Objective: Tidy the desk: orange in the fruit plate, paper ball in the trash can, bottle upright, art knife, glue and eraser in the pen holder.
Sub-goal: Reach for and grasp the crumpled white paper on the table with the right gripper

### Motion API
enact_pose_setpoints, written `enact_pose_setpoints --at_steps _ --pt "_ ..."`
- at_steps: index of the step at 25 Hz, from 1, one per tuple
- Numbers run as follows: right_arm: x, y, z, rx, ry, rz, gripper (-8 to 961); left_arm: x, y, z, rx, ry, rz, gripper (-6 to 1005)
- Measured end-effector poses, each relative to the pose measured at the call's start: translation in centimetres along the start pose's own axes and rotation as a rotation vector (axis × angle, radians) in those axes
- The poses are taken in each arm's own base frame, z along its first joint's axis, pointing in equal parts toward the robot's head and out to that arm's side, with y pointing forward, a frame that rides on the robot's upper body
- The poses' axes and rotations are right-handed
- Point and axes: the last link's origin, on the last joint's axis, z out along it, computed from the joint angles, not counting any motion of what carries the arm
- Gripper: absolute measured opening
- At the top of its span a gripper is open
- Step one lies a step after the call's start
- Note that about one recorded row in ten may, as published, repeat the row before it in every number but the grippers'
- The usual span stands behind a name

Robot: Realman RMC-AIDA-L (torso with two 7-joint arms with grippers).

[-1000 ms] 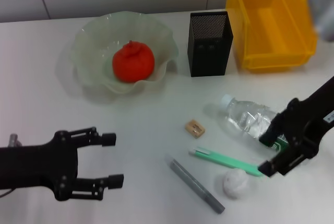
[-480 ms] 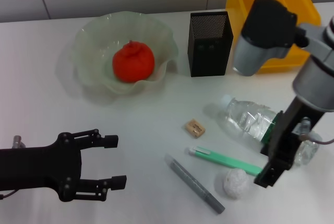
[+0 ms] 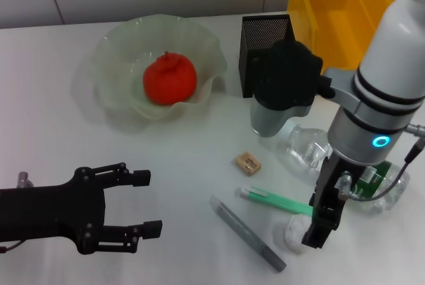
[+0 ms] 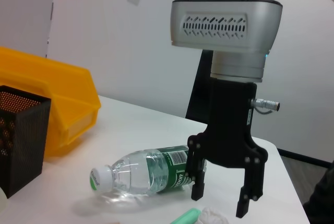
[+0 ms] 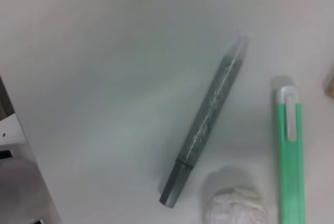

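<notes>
You are looking at a plain white desk (image 3: pixel 60 125) that runs back to a pale panelled wall. Your right gripper (image 4: pixel 223 203) points straight down with its fingers spread apart and nothing between them, hanging just over the paper ball (image 3: pixel 292 233); from the left wrist view the ball (image 4: pixel 211 216) sits below and between the two fingertips. The green art knife (image 3: pixel 275 200) lies just beside the ball, the grey glue stick (image 3: pixel 247 233) lies slanted near it on the robot's left, and the eraser (image 3: pixel 248 163) sits a little farther back. The bottle (image 4: pixel 143 173) lies on its side behind the gripper, cap toward the black mesh pen holder (image 3: pixel 265 56). The orange (image 3: pixel 169 79) is already in the translucent fruit plate (image 3: pixel 116 49) at the back. A yellow bin (image 3: pixel 332 26) stands beside the pen holder, toward the robot's right. Your left gripper (image 3: pixel 146 202) rests low over the near part of the desk, well apart from everything, fingers open and holding nothing.
</notes>
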Motion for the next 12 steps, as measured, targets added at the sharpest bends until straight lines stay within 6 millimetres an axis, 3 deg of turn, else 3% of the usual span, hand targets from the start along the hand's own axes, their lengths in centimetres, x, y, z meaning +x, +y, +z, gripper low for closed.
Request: enact_pose_setpoints --at_steps 12 --pt "-1.1 1.0 1.9 -0.016 0.031 -0.033 677 -0.2 0.0 0.0 0.007 -0.005 -0.003 856"
